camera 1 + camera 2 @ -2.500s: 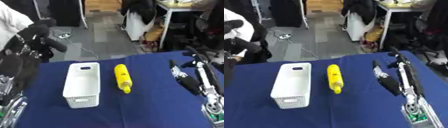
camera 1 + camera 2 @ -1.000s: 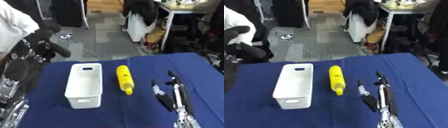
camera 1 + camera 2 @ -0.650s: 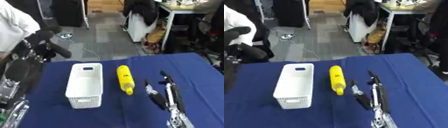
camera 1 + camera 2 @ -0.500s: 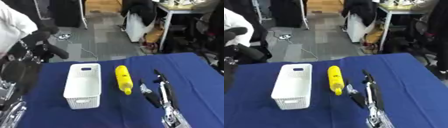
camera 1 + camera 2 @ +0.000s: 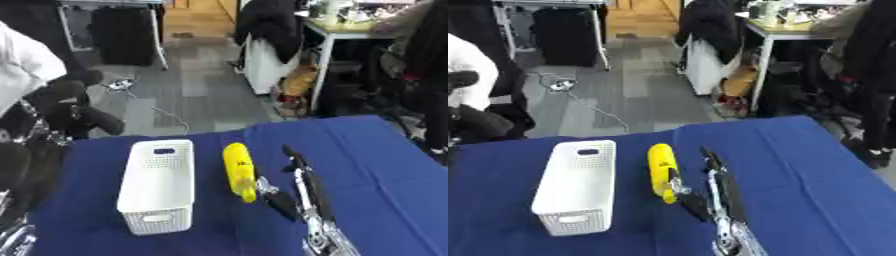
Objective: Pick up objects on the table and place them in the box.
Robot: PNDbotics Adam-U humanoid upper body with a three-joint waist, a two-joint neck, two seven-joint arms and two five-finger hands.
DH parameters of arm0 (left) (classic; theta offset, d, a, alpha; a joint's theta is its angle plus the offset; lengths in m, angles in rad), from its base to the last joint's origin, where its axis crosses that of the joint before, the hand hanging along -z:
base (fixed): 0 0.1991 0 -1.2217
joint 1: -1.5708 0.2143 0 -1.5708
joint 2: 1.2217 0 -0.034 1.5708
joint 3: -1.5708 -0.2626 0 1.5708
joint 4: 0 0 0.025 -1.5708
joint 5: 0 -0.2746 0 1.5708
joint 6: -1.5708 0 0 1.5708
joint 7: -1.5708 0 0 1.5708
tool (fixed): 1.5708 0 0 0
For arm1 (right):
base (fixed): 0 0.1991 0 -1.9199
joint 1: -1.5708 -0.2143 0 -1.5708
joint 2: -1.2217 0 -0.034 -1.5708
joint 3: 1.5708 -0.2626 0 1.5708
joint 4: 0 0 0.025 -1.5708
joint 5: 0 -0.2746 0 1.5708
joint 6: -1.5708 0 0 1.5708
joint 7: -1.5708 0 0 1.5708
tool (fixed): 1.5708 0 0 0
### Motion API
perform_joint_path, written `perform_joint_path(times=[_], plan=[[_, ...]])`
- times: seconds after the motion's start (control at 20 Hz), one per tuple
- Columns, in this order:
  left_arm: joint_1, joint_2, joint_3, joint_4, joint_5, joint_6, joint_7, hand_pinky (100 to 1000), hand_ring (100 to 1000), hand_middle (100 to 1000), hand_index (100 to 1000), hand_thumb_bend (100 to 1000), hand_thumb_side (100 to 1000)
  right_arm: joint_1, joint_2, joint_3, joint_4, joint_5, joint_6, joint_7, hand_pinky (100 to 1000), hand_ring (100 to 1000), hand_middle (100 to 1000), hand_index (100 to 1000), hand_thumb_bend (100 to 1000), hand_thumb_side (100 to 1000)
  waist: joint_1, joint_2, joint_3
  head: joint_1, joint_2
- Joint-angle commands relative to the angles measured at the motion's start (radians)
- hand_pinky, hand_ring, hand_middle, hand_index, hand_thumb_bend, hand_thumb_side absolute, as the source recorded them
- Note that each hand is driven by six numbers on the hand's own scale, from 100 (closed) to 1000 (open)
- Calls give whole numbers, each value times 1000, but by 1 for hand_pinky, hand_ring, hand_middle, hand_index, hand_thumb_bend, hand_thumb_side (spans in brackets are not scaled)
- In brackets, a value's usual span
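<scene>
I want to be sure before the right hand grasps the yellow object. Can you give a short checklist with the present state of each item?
1. Long yellow cylinder-shaped object lies flat on the blue tablecloth, free of other things: ok.
2. Right hand is beside the yellow object, on its right side: ok.
3. Right hand's fingers are straight, not yet curled round the object: ok.
4. White perforated plastic box stands upright, opening up, left of the object: ok.
5. Box is empty inside: ok.
6. Left hand out of the way: ok, it is at the left edge, well away from the object.
</scene>
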State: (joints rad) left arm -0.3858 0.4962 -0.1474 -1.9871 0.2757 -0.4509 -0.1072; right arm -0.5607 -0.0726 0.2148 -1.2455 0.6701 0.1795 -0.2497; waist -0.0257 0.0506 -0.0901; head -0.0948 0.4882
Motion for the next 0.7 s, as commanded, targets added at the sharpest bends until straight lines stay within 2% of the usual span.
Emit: perform_joint_path(times=[0.05,0.35,0.7], plan=[[-22,2,7,-13,10,-1,1,668,587,890,898,241,828,-43,15,-4,35,33,-10,2,867,734,908,1000,398,683,1,-7,3,-15,-6],[-39,-7,7,-13,18,1,0,669,588,889,898,244,827,-90,30,-12,94,86,-13,4,879,744,912,1000,400,680,0,2,15,-46,-9],[-67,-24,2,-13,34,11,-3,670,589,889,897,248,825,-142,33,-51,150,91,22,3,884,750,916,1000,403,707,-4,10,40,-104,-15]])
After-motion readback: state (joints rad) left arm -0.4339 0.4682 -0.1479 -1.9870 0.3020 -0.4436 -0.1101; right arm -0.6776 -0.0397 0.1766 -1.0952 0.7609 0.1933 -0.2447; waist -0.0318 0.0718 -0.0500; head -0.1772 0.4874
